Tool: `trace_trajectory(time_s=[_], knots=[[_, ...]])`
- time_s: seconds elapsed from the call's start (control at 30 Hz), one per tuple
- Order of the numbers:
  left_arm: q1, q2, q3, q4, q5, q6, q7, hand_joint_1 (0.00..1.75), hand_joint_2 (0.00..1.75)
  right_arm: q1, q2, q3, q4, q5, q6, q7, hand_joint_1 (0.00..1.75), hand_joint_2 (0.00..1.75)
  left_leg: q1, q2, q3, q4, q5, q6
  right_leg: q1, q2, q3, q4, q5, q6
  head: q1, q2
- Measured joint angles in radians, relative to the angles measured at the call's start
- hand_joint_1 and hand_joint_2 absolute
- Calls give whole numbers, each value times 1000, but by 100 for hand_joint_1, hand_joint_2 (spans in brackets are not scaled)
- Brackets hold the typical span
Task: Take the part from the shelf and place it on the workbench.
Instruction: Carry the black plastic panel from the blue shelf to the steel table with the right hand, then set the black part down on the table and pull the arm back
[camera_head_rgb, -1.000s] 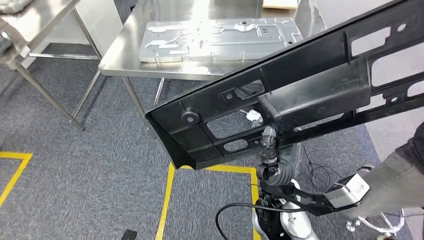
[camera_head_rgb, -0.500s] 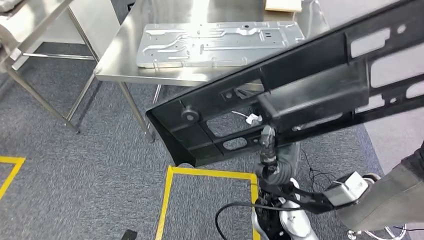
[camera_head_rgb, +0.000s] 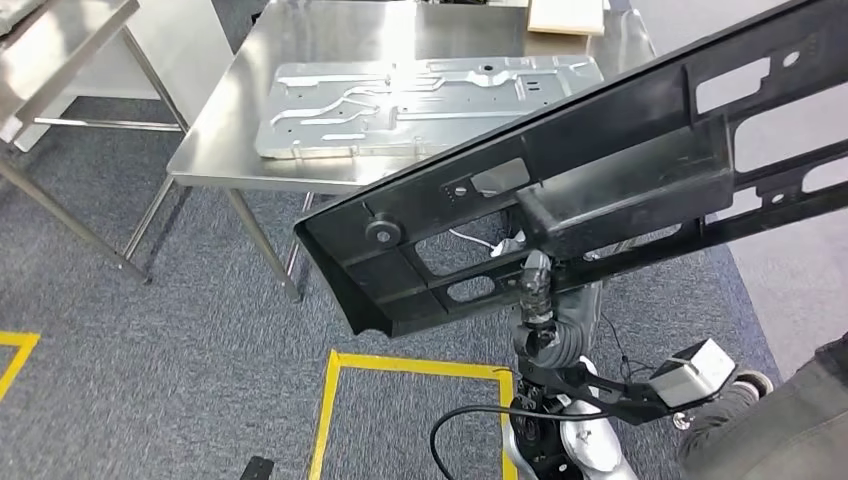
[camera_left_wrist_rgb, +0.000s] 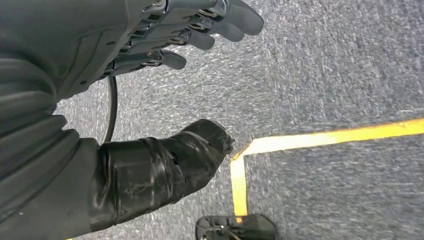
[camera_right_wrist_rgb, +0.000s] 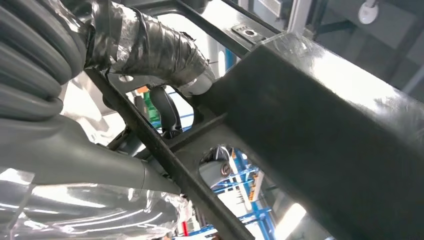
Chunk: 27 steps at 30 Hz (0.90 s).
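Note:
The long black plastic part crosses the head view from lower left to upper right, lifted above the floor and in front of the steel workbench. My right hand grips the part: its taped thumb lies against a black rib and a dark finger hooks through an opening. My left hand hangs over the grey carpet with its fingers spread and nothing in it.
A silver stamped metal plate lies on the workbench, with a flat cardboard box at its far edge. Another steel frame stands at the far left. Yellow tape marks the carpet. A person's leg stands at the lower right.
The whole picture has shifted: the camera has moved, and more of the workbench top shows. The part stays in my right hand. The person's leg is still at the lower right.

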Motion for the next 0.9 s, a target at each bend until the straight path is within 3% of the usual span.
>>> trace_trajectory(time_s=[0.07, 0.13, 0.17, 0.2, 0.23, 0.3, 0.37, 0.5, 0.57, 0.63, 0.67, 0.7, 0.73, 0.8, 0.83, 0.87, 0.9], knots=[[-1, 0, 1, 0, 0, 0, 0, 0, 175, -1, 0, 0, 0, -1, 1, -1, 175, 175, 2, 3, -68, 112, -20, -6, 0, -2, 20, -6, -11, -10, -1, 0], [0, 0, 2, 0, 0, 0, 1, 0, 175, -2, 0, 0, 1, -2, 2, -1, 175, 175, 3, 4, -151, 218, -63, -9, 2, -2, 36, -6, -27, -14, -1, 0], [2, 0, 2, 0, 0, 0, 1, 0, 175, -1, 0, 0, 1, -3, 2, -1, 175, 175, 3, 4, -178, 235, -75, -10, 3, -1, 46, -6, -35, -15, -1, 0], [3, -1, 2, 0, 0, 0, 2, 0, 175, -1, 0, 0, 2, -4, 2, -1, 175, 175, 3, 4, -189, 220, -67, -9, 4, 1, 59, -6, -45, -15, -2, 0], [4, -1, 2, 0, 0, 0, 2, 0, 175, -1, 0, 0, 2, -5, 2, -1, 175, 175, 3, 4, -186, 174, -33, -6, 4, 2, 74, -6, -55, -13, -2, 0], [4, -1, 4, 0, 1, 0, 2, 0, 175, -1, 0, 0, 4, -5, 1, 0, 175, 175, -1, 5, -159, 50, 66, 1, 5, 3, 101, -6, -77, -8, -1, 0], [4, 0, 7, 0, 3, 0, 2, 0, 175, -4, 0, 0, 7, 5, -6, 4, 175, 175, -6, 4, -141, -13, 114, 10, 7, 6, 116, -4, -94, 2, -2, 0], [3, -1, 12, 0, 13, 1, 0, 0, 175, -9, 0, 0, 13, 51, -40, 29, 175, 175, -3, 4, -111, -33, 116, 28, 9, 5, 108, 41, -103, 21, 0, 0], [1, -2, 15, 0, 17, 3, -1, 0, 175, -13, 0, 0, 16, 61, -46, 36, 175, 175, -1, 4, -96, -38, 109, 36, 7, 3, 57, 130, -135, 29, 0, 0], [-1, -2, 18, 0, 19, 4, -1, 0, 175, -15, 0, 0, 21, 71, -55, 41, 175, 175, -2, 3, -86, -38, 96, 40, 4, 2, -17, 229, -180, 36, 0, 0], [-1, -2, 19, 0, 21, 5, -1, 0, 175, -14, 0, 0, 24, 81, -66, 46, 175, 175, -2, 2, -78, -38, 89, 40, 3, 2, -43, 249, -187, 37, 0, 0], [-1, -2, 20, 0, 25, 7, -1, 0, 175, -15, -1, 0, 27, 96, -79, 53, 175, 175, -2, 1, -68, -38, 81, 39, 1, 2, -55, 238, -175, 38, 1, 0], [-2, -2, 23, 0, 31, 8, 3, 0, 175, -16, -1, 0, 30, 115, -94, 64, 175, 175, -2, 0, -56, -38, 72, 37, 0, 2, -52, 199, -140, 37, 1, 0], [-10, -3, 30, 0, 48, 9, 20, 0, 175, -27, -2, 0, 40, 167, -129, 91, 175, 175, -2, -1, -36, -37, 53, 31, 1, 2, -30, 82, -44, 33, 0, 0], [-20, -3, 34, 0, 55, 10, 31, 0, 175, -37, -2, 2, 46, 202, -153, 105, 175, 175, -2, -2, -33, -36, 46, 26, 3, 1, -21, 41, -14, 28, -1, 0], [-31, -3, 38, 0, 61, 10, 41, 0, 175, -47, -2, 3, 53, 238, -181, 117, 175, 175, -2, -3, -32, -34, 42, 20, 6, 1, -18, 17, 2, 22, -3, 0], [-43, -3, 42, 0, 64, 11, 46, 0, 175, -56, -2, 5, 58, 268, -208, 126, 175, 175, -2, -4, -31, -33, 41, 15, 10, 0, -17, 12, -3, 15, -4, 0]])
